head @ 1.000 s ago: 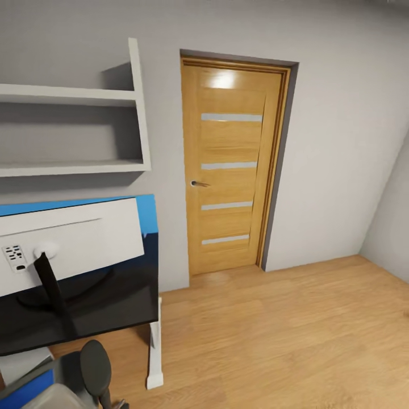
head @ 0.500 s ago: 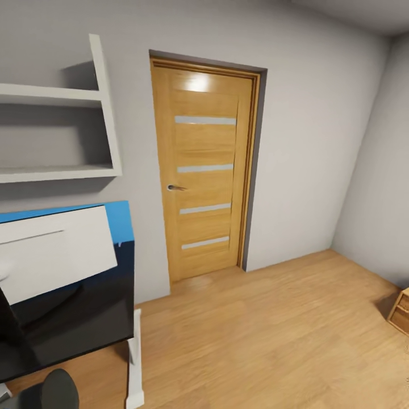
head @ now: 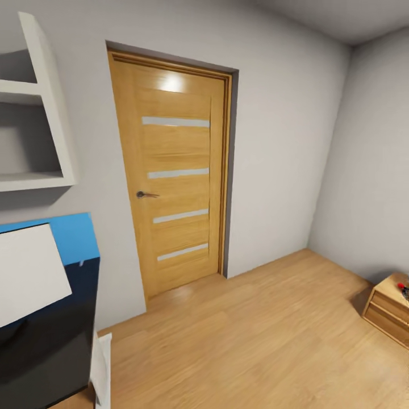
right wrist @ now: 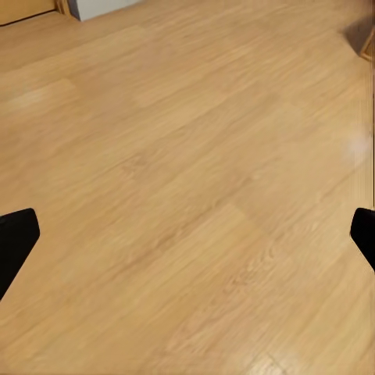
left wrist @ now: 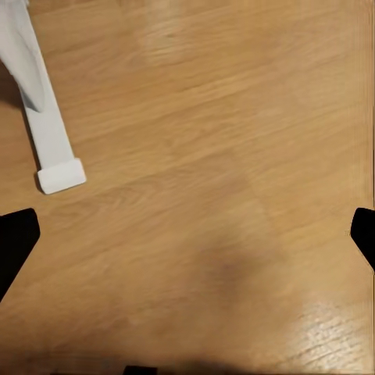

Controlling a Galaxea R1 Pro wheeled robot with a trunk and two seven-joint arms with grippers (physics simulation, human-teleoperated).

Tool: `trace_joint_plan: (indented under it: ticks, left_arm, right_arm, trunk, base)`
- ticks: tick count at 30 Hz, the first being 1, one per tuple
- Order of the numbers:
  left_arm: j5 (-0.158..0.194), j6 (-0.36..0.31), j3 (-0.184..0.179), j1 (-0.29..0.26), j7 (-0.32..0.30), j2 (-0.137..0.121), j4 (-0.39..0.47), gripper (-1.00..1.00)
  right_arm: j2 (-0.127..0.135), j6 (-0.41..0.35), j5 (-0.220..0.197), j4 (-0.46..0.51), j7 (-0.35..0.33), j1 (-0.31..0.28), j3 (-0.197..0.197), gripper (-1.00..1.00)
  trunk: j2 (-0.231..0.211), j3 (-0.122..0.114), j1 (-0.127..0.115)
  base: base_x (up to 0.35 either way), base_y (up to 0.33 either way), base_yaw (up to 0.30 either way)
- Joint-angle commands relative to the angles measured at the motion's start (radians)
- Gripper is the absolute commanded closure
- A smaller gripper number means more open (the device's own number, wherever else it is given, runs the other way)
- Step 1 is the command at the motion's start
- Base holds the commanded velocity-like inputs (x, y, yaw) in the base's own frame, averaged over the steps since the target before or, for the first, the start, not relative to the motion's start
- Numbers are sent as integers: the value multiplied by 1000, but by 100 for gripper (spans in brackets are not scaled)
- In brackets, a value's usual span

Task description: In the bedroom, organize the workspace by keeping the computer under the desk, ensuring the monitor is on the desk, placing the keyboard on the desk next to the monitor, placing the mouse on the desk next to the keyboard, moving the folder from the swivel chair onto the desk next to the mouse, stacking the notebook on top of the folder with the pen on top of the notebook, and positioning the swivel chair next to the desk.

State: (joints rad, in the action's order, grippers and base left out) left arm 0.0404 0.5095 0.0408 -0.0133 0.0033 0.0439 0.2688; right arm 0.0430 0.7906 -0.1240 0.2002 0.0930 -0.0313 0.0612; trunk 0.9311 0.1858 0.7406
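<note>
Cut off at the head view's left edge: the monitor [head: 25,272], only a white slab of its back showing, above the black counter [head: 45,335] with a blue panel [head: 71,238] behind it against the wall. One white counter leg [head: 101,369] visible below, its foot also seen in the left wrist view [left wrist: 58,172] resting on the wooden floor [head: 255,341]. Partly cropped too: white wall shelves [head: 40,113] high on the left. At the far right edge, half out of frame, a low wooden drawer unit [head: 389,309] with a small red and dark item [head: 403,289] on top, too small to identify. Between them, a closed wooden door [head: 173,176] with a metal handle [head: 145,195]. Left tool [left wrist: 187,234] spread wide over bare floor, dark fingertips [left wrist: 16,238] at the frame edges, holding nothing. Right tool [right wrist: 187,234] likewise spread wide and holding nothing.
</note>
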Motion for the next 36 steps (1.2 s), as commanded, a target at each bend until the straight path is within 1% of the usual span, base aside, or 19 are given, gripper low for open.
trace_joint_plan:
  ticks: [1, 10, 23, 28, 33, 36]
  left_arm:
    - [3, 3, 4, -1, -2, 1, 0, -100]
    - [3, 3, 4, -1, -2, 1, 0, -100]
    - [3, 3, 4, -1, -2, 0, 0, -100]
    - [3, 3, 4, -1, -2, 0, -1, -100]
    - [4, 2, 4, -1, -2, -1, -2, -100]
    - [4, 1, 4, -1, -1, -1, -3, -100]
  right_arm:
    - [0, 3, -5, -1, -2, -1, 0, -100]
    - [0, 3, -5, -1, -2, -1, 0, -100]
    - [-1, 1, 0, -2, -2, -1, -5, -100]
    - [-2, 1, 1, -2, -2, -1, -7, -100]
    - [-3, 1, 2, -2, -2, -1, -8, -100]
    - [-4, 6, 10, -2, -2, -1, -12, -100]
  trunk:
    - [1, 0, 1]
    - [1, -8, 1]
    - [1, -10, 1]
    - [1, -10, 1]
    - [1, -10, 1]
    - [1, -10, 1]
  base:
    - [320, -25, -201]
    - [320, -34, -161]
    - [320, -69, -20]
    - [320, -73, 109]
    - [320, -79, 221]
    - [306, -147, 272]
